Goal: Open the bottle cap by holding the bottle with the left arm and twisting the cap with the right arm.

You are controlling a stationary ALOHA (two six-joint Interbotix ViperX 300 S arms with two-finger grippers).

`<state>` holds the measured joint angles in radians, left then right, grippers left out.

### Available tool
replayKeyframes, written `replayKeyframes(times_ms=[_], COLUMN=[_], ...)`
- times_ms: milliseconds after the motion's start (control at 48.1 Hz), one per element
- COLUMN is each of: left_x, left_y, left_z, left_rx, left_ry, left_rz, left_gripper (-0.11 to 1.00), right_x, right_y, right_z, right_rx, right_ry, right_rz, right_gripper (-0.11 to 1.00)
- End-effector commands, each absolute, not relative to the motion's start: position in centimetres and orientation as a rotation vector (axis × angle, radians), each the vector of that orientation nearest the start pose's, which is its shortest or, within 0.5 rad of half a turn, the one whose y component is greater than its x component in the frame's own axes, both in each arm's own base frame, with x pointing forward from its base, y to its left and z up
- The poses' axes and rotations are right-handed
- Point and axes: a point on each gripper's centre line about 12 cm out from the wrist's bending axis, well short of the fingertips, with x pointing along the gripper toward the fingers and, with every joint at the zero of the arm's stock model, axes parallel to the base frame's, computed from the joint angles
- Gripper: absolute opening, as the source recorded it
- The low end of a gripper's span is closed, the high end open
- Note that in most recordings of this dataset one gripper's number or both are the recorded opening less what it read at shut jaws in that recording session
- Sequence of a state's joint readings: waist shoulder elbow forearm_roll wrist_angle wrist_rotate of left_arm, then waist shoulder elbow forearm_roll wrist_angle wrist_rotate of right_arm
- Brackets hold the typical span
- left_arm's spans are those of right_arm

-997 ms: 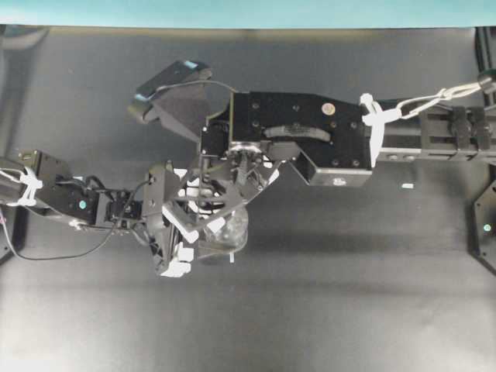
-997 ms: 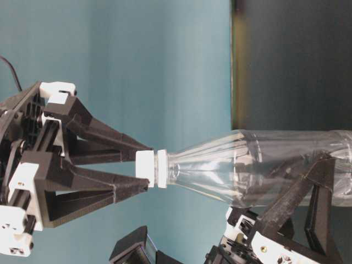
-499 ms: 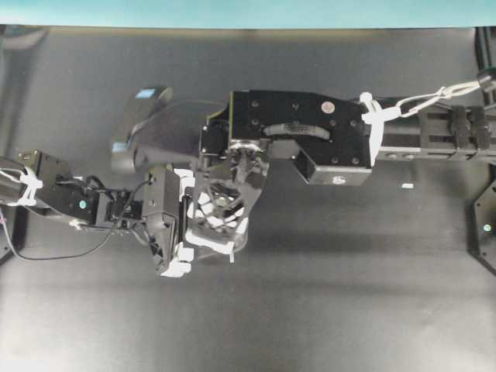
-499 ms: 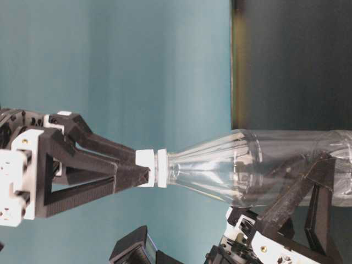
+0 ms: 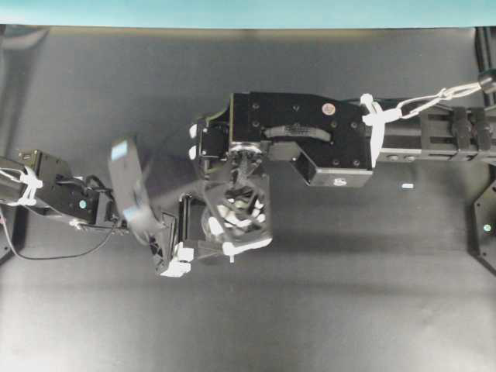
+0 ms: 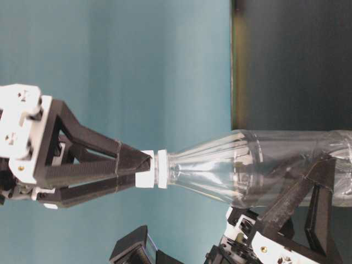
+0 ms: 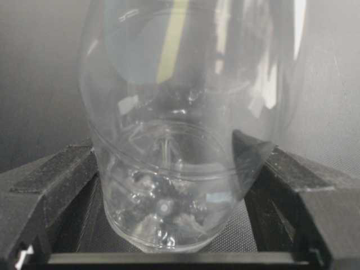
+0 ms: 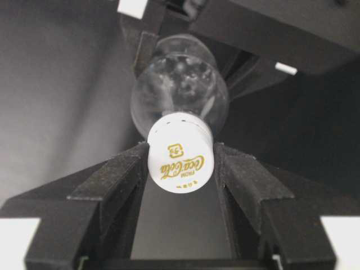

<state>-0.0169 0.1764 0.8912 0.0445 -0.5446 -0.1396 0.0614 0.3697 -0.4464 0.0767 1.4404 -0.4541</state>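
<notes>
Two grippers show overhead: our right gripper (image 5: 232,211) hides the bottle (image 5: 213,231). At table level, it clamps the bottle cap (image 6: 146,169). Our left gripper (image 7: 180,185) grasps the upright bottle's base; its fingertips are in view.

A tiny white scrap (image 5: 407,186) lies on the dark table (image 5: 310,310).

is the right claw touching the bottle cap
Touching. The right wrist view shows the right claw with both fingers pressed against the sides of the white bottle cap, no gap.
</notes>
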Motion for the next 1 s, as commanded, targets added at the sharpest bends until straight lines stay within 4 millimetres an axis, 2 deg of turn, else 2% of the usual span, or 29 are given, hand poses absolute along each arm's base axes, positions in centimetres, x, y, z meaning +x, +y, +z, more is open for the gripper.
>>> replayKeyframes(times_ms=[0,187,353,976], left_x=[35.4,35.3,35.4,35.3], left_y=[-0.7,-0.9,-0.9,-0.9], left_z=[8.2,8.1,8.2,8.0], left_rx=[-0.105,-0.109,-0.109,-0.112], left_ry=[0.565,0.570,0.565,0.571], left_rz=[-0.005,-0.007,-0.008,-0.006], left_gripper=[0.82,0.82,0.82,0.82], right_x=[48.5,48.0,47.7,47.0], right_y=[4.5,4.6,4.8,4.7], right_z=[29.3,28.9,28.6,28.8], right_rx=[-0.424,-0.518,-0.531,-0.416], right_ry=[1.295,1.293,1.286,1.298], right_rz=[0.463,0.538,0.548,0.446], right_gripper=[0.38,0.38,0.38,0.38])
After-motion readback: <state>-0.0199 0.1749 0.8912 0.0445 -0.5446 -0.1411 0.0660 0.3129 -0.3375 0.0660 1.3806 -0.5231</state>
